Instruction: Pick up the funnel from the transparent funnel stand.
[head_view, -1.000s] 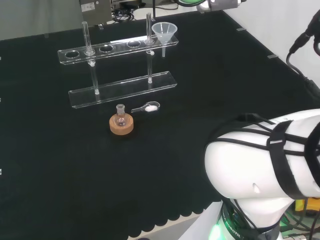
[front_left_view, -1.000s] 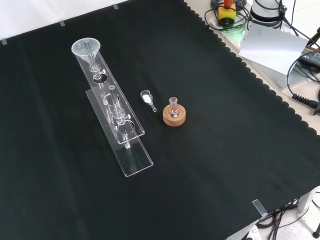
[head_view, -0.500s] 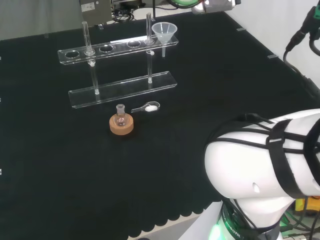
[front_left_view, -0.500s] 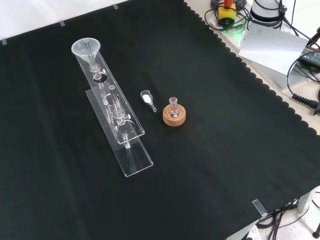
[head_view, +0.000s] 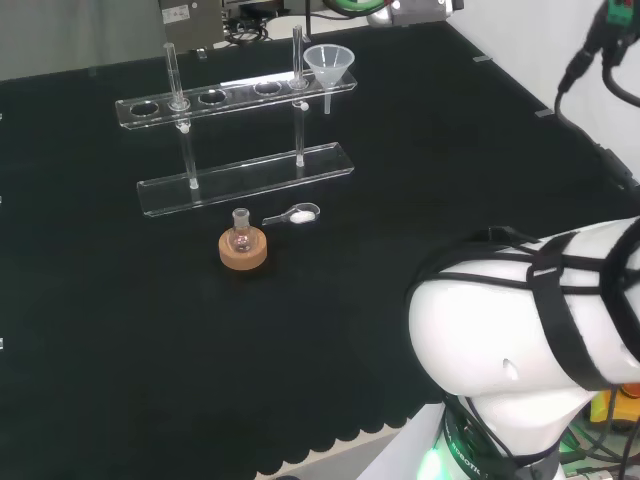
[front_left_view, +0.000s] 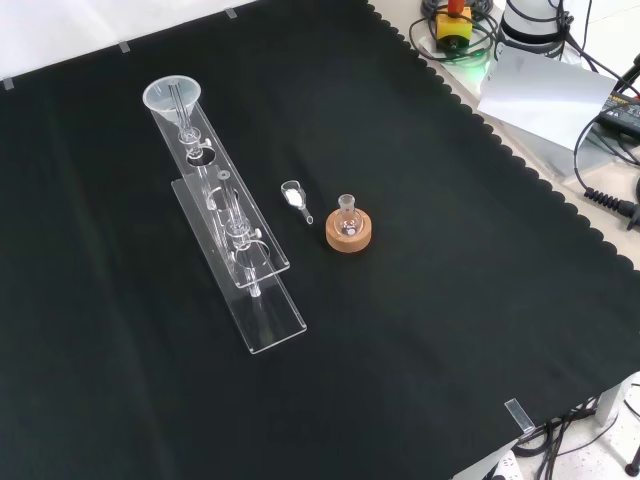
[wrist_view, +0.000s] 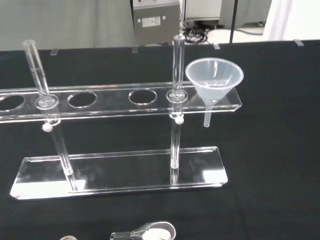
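Arm link (head_view: 540, 320) slightly shifted and turned in head view.

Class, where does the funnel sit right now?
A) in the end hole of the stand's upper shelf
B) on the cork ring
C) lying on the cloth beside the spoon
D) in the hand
A: the funnel sits in the end hole of the stand, stem hanging below the upper shelf.

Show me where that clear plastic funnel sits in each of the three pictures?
Head view: the clear plastic funnel sits at the right end of the transparent funnel stand, top centre.
Front view: funnel at the stand's far end, upper left.
Wrist view: funnel in the stand's end hole.
Shared landmark: the upright post beside it.
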